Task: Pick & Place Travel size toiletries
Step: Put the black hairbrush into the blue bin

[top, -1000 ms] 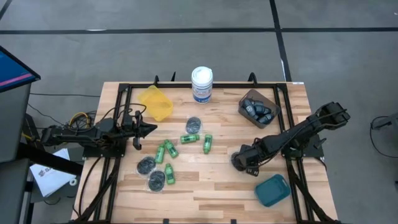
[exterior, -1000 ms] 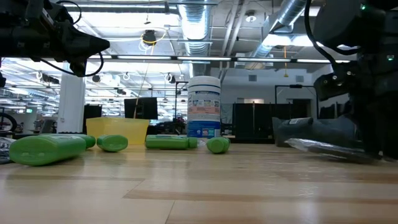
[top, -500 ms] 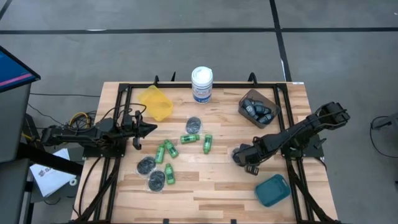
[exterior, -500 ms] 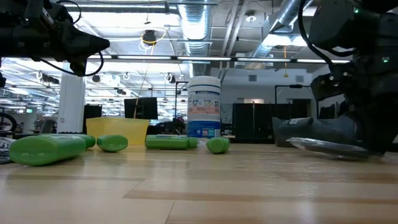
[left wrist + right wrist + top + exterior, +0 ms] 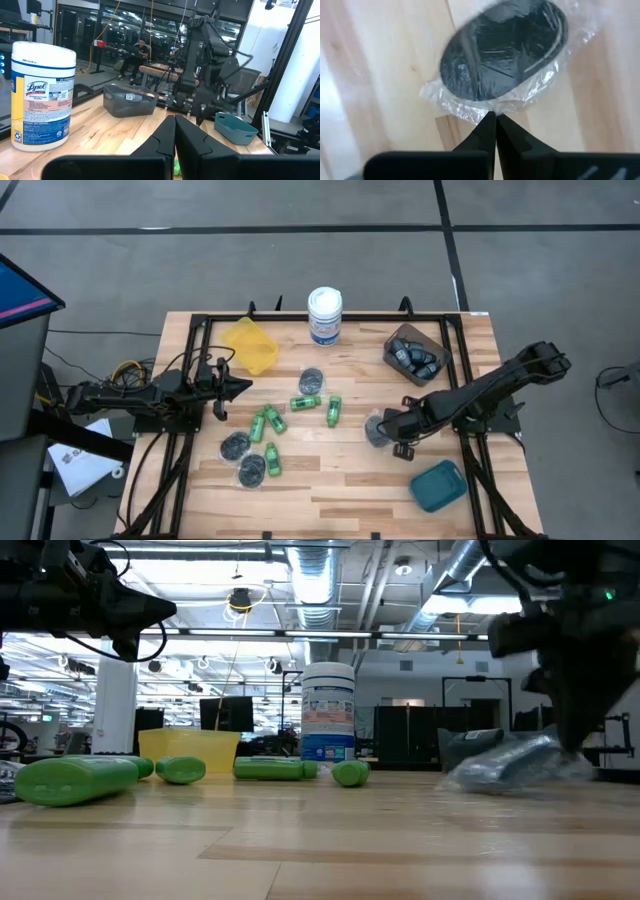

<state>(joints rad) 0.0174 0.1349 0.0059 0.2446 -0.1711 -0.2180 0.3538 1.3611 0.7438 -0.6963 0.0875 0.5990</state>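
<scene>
Here the right gripper (image 5: 492,116) has its fingers pressed together, pinching the clear wrap at the edge of a wrapped dark disc (image 5: 375,430), right of the table's (image 5: 330,480) middle. Three more wrapped discs (image 5: 311,379) lie left of it, among five green mini bottles (image 5: 306,401). A brown bin (image 5: 394,358) at far right holds several blue-grey bottles (image 5: 415,356), too bunched to count. One teal bin (image 5: 438,485) sits near right, one yellow bin (image 5: 251,343) far left, one white Lysol tub (image 5: 324,314) far centre. The left gripper (image 5: 243,387) waits closed at the left edge.
</scene>
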